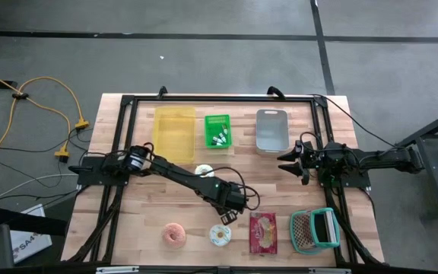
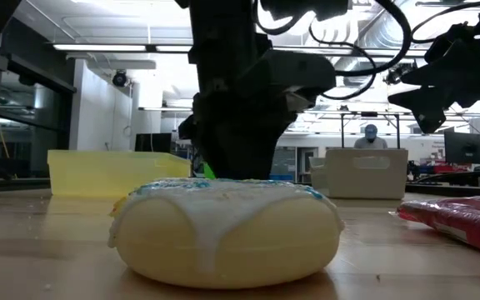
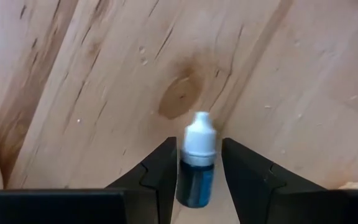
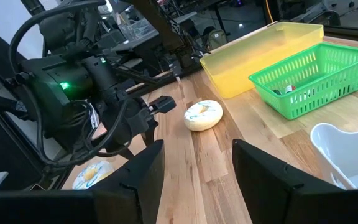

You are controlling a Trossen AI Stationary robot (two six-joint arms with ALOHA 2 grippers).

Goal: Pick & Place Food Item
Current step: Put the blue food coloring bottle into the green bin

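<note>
Left gripper (image 3: 196, 177): low over the table near its centre, fingers open around a small dropper bottle (image 3: 197, 167) with a white cap and blue body.
Why placed so: bottle lying on its side between the pads, cap clear of the fingertips, probably so the pads can close on its body.
Bottle's likely goal: green basket (image 1: 217, 131) at 12 o'clock from the left gripper, already holding similar small bottles; a judgement only, since the task speaks of a food item.
Right gripper (image 4: 196, 177): parked at 3 o'clock on the table edge, fingers spread, nothing between them.
Food items: white frosted donut (image 2: 226, 227) just at 6 o'clock of the left gripper; pink donut (image 1: 175, 234) at 7 o'clock; red packet (image 1: 263, 232) at 5 o'clock.
Bins: yellow bin (image 1: 174, 131) and grey bin (image 1: 272, 129) flanking the green basket.
Only in left wrist view: the bottle and the open fingers around it.
Only in high view: whole layout, arm hiding the bottle.
Only in low view: donut's icing drips.
</note>
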